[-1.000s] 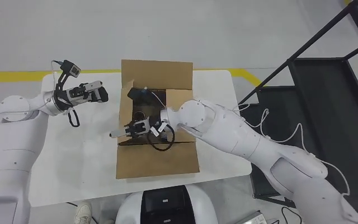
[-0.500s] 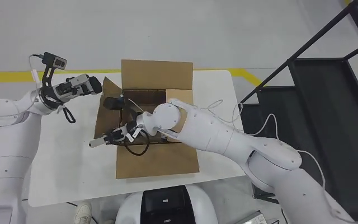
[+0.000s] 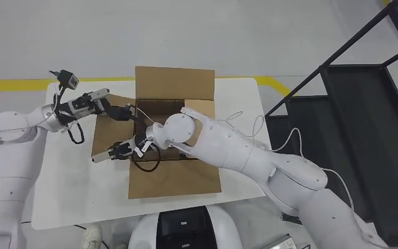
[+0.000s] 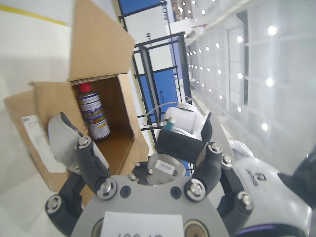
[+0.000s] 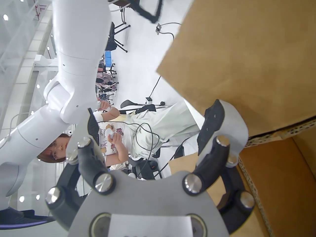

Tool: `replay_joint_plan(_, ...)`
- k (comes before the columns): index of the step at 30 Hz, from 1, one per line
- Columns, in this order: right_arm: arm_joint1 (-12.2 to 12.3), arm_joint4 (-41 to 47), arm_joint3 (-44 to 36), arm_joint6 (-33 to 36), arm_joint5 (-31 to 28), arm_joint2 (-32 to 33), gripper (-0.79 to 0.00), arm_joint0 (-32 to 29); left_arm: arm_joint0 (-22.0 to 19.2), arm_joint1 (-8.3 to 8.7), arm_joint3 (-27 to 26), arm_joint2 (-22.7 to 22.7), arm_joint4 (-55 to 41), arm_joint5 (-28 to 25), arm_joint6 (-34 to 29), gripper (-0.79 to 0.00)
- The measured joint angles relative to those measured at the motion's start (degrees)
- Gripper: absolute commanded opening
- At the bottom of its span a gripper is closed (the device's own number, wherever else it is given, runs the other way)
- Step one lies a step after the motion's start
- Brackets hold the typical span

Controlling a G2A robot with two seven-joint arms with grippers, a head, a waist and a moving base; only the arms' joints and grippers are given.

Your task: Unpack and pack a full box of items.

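An open cardboard box (image 3: 174, 177) stands in the middle of the white table (image 3: 68, 187). Its left flap (image 3: 107, 137) lies folded outward, almost flat. Inside the box, a spray can (image 4: 93, 114) with a red cap lies on its side along a wall. My right arm crosses over the box, and its gripper (image 3: 102, 157) is open at the outer edge of the left flap. In the right wrist view, that gripper (image 5: 153, 109) has one finger against the brown flap (image 5: 246, 50). My left gripper (image 3: 124, 114) is open by the flap's far corner, and in its own wrist view (image 4: 135, 119) it holds nothing.
A black metal stair frame (image 3: 348, 93) stands to the right of the table. A yellow line (image 3: 25, 84) runs across the floor behind it. Bare tabletop lies left of and in front of the box.
The box's left flap has swung from upright to nearly flat outward. My right gripper moved left with it. My left gripper came in toward the flap's far corner.
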Motion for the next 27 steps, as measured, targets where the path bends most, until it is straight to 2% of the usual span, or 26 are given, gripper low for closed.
replay_joint_plan(4,2.44,-1.97,-4.56,0.06,0.06,4.19,0.000,-2.92,-2.66,-1.08,4.17,3.97,4.84,5.80,4.71,0.000)
replay_joint_plan(7,4.78,-4.11,-9.26,0.10,1.23,7.99,0.000,-5.99,-4.67,-1.98,6.88,6.62,7.35,7.91,7.23,0.000)
replay_joint_plan(14,11.90,-10.80,-27.69,1.43,7.34,21.91,0.000,-19.68,-9.22,-4.77,13.68,12.81,8.74,9.30,7.32,0.000)
replay_joint_plan(18,14.59,-13.50,-35.53,4.42,9.58,28.62,0.000,-27.10,-10.93,-5.72,16.43,14.38,9.14,6.41,6.29,0.000)
replay_joint_plan(22,16.17,-12.77,-36.83,7.02,10.18,34.17,0.000,-31.76,-10.85,-5.34,16.75,12.65,8.32,0.97,6.72,0.000)
replay_joint_plan(25,17.04,-11.36,-36.93,8.13,9.45,37.78,0.000,-34.78,-9.51,-4.33,13.37,10.24,7.58,-3.27,4.77,0.000)
replay_joint_plan(27,17.59,-10.80,-37.24,8.47,9.08,40.12,0.000,-36.76,-8.30,-3.49,8.83,8.98,8.45,-5.64,1.95,0.000)
